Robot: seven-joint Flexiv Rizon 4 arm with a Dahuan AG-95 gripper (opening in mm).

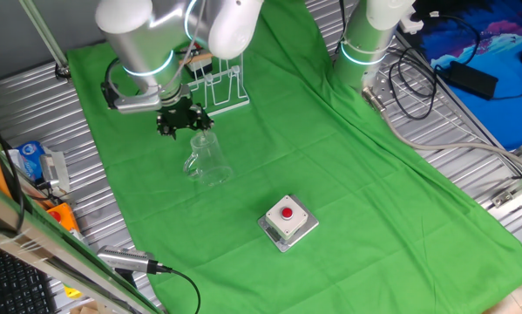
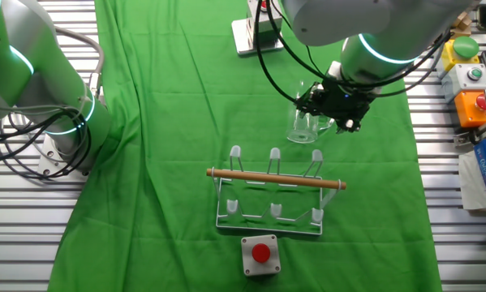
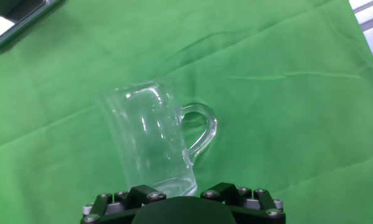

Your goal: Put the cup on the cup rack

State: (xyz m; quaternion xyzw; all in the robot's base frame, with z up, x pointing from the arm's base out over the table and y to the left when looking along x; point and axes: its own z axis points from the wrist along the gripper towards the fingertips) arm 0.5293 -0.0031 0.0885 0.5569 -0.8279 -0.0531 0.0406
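Observation:
The clear cup (image 1: 204, 159) with a side handle lies on its side on the green cloth, its base end towards my gripper (image 1: 184, 122). In the hand view the cup (image 3: 152, 140) runs away from the camera with its handle to the right, and its base lies beyond the two jaw blocks of my gripper (image 3: 183, 190). The jaws are open; the fingertips are hidden. The white wire cup rack (image 1: 219, 87) with its wooden top bar stands just behind the gripper. In the other fixed view the cup (image 2: 306, 122) is beyond the rack (image 2: 271, 195), with my gripper (image 2: 337, 108) beside it.
A box with a red button (image 1: 288, 221) sits on the cloth in front of the cup, and another box with a red button (image 2: 260, 254) lies beside the rack. A second arm's base (image 1: 365, 44) stands at the back right. Cables and boxes lie off the cloth edges.

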